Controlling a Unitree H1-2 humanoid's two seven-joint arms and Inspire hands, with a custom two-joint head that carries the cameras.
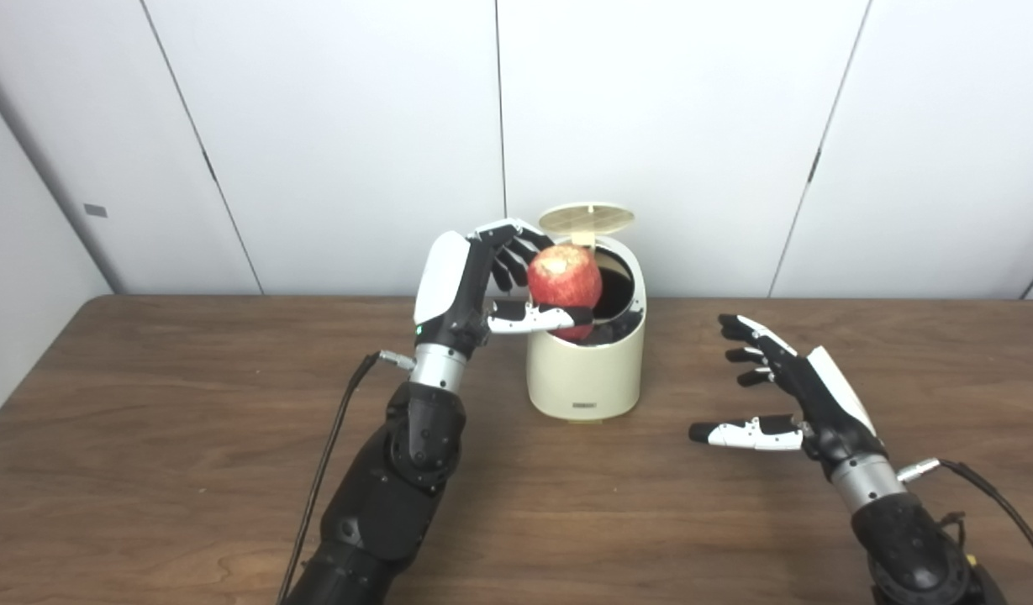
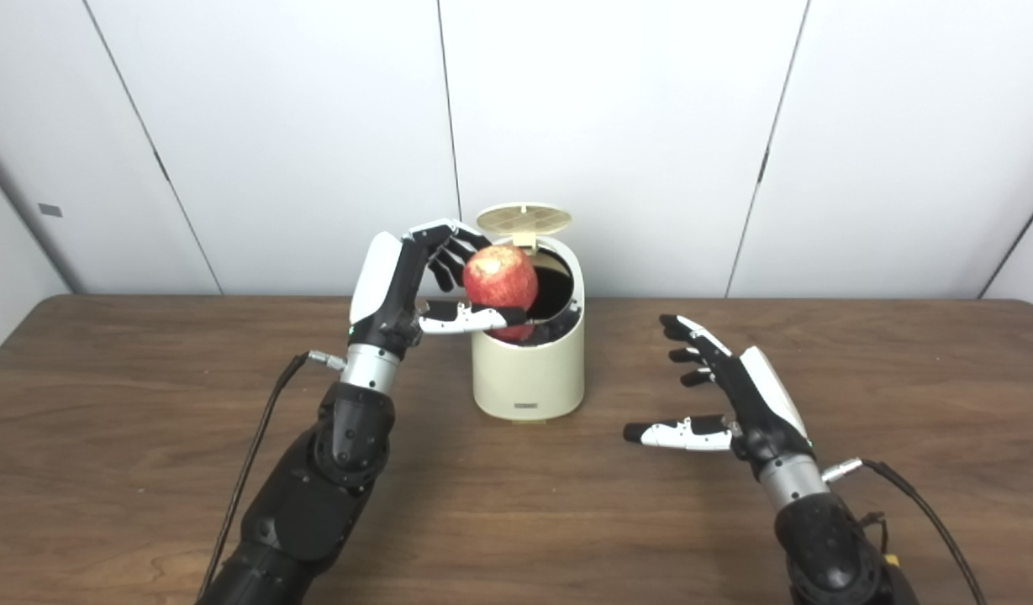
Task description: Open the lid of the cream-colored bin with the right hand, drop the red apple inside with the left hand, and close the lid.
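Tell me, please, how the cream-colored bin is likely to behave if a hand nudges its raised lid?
The bin looks small, probably light plastic, so it may slide on the smooth table. Its lid stands upright on a narrow rear hinge and would likely drop shut easily.

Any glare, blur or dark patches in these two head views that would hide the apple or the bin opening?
Left eye view: even, soft light; the apple in the left hand is sharp, with a pale patch on top. The bin interior is black, nothing readable inside. Right eye view: the same; the raised lid is clear, the right hand casts only a faint shadow on the table.
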